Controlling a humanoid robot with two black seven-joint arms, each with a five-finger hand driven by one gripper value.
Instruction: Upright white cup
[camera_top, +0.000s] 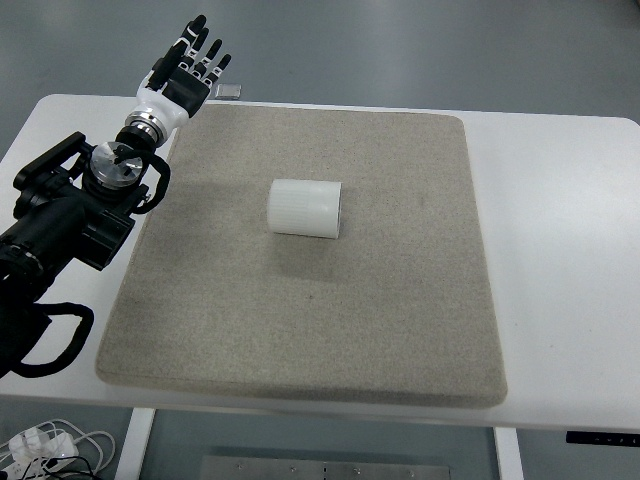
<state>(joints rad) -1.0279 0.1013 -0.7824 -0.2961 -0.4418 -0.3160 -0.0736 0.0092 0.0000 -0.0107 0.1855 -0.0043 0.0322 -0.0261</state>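
A white ribbed cup (305, 208) lies on its side near the middle of a grey felt mat (400, 320). Its long axis runs left to right. My left hand (192, 62) is raised over the mat's far left corner, well to the left of and beyond the cup. Its fingers are spread and hold nothing. The black left arm (70, 210) comes in from the left edge. The right arm is out of view.
The mat covers most of the white table (560, 250). A small pale grey object (228, 92) sits beyond the table's far edge, near the mat's far left corner, next to my left hand. White cables (50, 445) hang below the table's near left edge.
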